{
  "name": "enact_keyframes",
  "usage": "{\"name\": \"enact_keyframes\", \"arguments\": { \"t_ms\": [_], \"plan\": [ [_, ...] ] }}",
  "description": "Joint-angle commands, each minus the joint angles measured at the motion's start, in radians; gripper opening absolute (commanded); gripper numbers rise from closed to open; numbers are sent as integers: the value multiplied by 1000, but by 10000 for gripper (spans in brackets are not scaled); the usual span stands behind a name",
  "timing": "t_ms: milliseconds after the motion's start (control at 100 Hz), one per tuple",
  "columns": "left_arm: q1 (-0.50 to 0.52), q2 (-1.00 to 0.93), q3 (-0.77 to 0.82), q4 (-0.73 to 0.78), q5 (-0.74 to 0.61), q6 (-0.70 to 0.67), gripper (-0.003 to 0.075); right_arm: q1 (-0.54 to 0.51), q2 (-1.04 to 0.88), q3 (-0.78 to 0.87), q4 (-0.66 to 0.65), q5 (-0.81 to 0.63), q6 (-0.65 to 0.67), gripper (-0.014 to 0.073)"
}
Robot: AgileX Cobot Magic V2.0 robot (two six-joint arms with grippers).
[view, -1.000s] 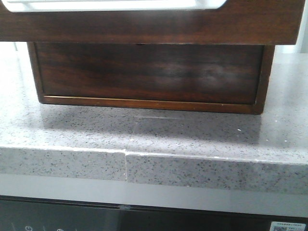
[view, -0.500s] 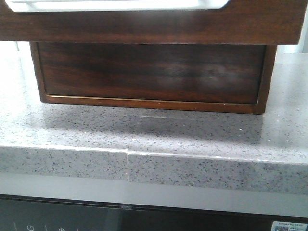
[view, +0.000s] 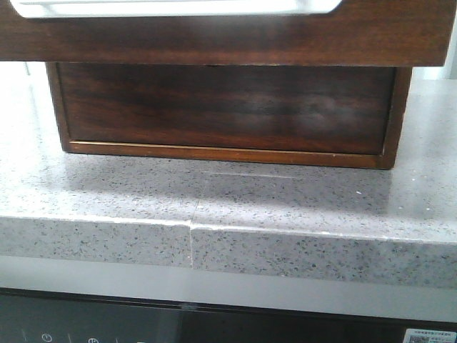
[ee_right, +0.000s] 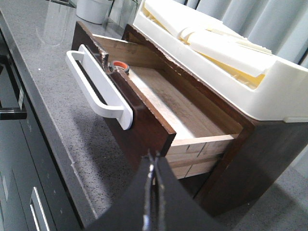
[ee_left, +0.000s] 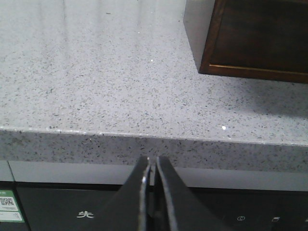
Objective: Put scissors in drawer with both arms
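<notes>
From my console I saw the drawer (ee_right: 144,103) pulled out of its dark cabinet (ee_right: 250,149), its white handle (ee_right: 98,86) facing out over the grey speckled counter (ee_left: 96,82). A small orange-and-grey object (ee_right: 119,66) lay inside near the drawer's front. My left gripper (ee_left: 153,180) hung off the counter's edge, fingers pressed together and empty; my right gripper (ee_right: 153,185) hovered beside the drawer's front corner, likewise closed on nothing

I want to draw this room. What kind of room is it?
Probably a kitchen. There is a speckled grey stone counter, a black panel with touch buttons below its edge, and a wooden drawer pulled open on top.
</notes>
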Motion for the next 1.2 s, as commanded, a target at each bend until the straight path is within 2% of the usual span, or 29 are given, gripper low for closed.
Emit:
{"name": "enact_keyframes", "arguments": {
  "t_ms": [0,570,640,720,850,950,1010,1090,1120,1190],
  "plan": [
    [0,-34,21,-6,-39,-12,-20,0,13,-25,-24,-79,-1,-45],
    [0,-34,21,-6,-39,-12,-20,-21,13,-7,-24,-73,-1,-45],
    [0,-34,21,-6,-39,-12,-20,-99,13,26,-76,-61,-1,-45],
    [0,-34,21,-6,-39,-12,-20,-259,6,90,-54,-72,5,-45],
    [0,-34,21,-6,-39,-12,-20,-539,-27,249,116,-206,27,-45],
    [0,-34,21,-6,-39,-12,-20,-719,-40,432,304,-438,27,-45],
    [0,-34,21,-6,-39,-12,-20,-783,-40,531,380,-571,27,-46],
    [0,-34,21,-6,-39,-12,-20,-839,-40,637,382,-694,27,-46],
    [0,-34,21,-6,-39,-12,-20,-850,-40,654,382,-701,27,-46],
    [0,-34,21,-6,-39,-12,-20,-867,-40,646,378,-573,27,-46]
  ]
}}
